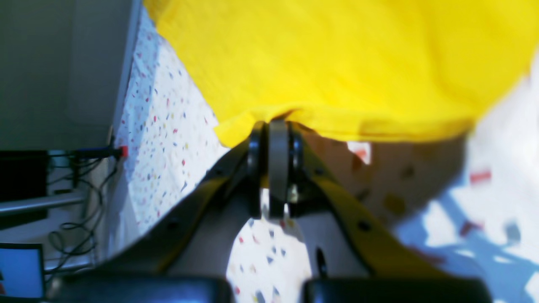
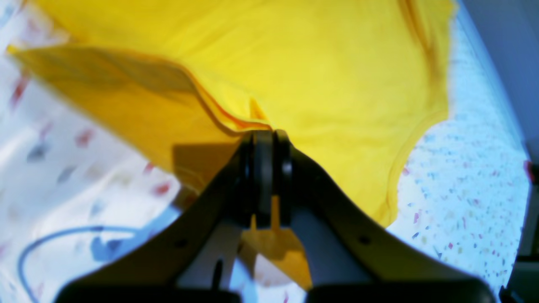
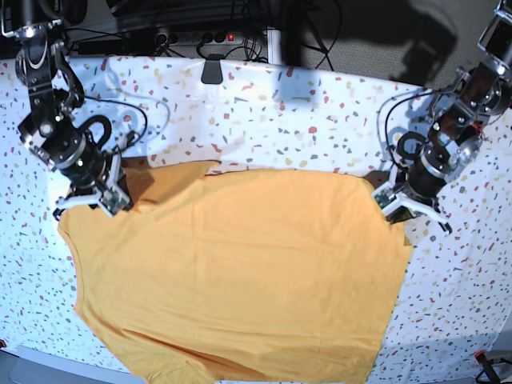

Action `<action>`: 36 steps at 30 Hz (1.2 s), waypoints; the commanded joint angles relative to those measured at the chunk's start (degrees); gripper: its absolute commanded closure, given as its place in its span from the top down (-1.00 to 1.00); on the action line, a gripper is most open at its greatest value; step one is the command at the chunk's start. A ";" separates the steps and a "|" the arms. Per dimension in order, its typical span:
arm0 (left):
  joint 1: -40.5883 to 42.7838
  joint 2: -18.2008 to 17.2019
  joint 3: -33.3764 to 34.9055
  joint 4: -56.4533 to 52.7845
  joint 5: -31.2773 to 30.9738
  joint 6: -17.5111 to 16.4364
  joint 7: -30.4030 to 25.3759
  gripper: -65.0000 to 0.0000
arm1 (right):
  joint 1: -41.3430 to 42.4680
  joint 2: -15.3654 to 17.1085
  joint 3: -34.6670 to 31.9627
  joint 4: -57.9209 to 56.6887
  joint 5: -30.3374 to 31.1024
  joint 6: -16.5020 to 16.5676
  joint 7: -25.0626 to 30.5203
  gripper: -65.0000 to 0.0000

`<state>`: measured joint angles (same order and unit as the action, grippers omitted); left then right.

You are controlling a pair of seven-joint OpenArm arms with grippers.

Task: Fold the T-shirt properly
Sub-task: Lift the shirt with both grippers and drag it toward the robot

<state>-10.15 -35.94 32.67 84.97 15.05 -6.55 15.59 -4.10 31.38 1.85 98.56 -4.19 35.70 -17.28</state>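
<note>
The plain orange-yellow cotton T-shirt (image 3: 240,272) is spread on the white speckled tablecloth (image 3: 320,120). Its upper edge is pinched by the closed left gripper (image 1: 273,126) and, apparently despite blur, by the closed right gripper (image 2: 265,136).

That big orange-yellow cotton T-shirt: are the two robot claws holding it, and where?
Yes. The left gripper and the right gripper each pinch the orange-yellow cotton T-shirt at an edge, at opposite far corners.

We note a white speckled tablecloth (image 3: 320,120) covering the table. A dark clip (image 3: 212,70) sits at its far edge, centre-left. Behind it we see a power strip (image 3: 196,37) and tangled cables (image 3: 320,24). A blue screen (image 1: 21,269) shows beside the table.
</note>
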 commanded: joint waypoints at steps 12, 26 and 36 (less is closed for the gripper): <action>-14.10 9.81 -0.59 -20.72 -3.67 3.41 -2.51 -1.00 | 18.27 -7.93 0.37 -10.60 0.35 -1.07 0.72 -1.00; -28.46 18.05 -0.59 -42.25 -3.61 8.94 -3.28 -1.00 | 41.51 -8.85 0.37 -43.69 0.15 -3.61 1.27 -1.00; -29.57 18.14 -0.59 -45.13 -3.56 8.94 -3.58 -1.00 | 47.28 -8.63 0.37 -49.57 -4.24 -4.85 2.86 -1.00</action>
<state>-37.65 -17.30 32.51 39.09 11.07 1.39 13.21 40.73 21.91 1.87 47.99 -8.91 31.88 -15.94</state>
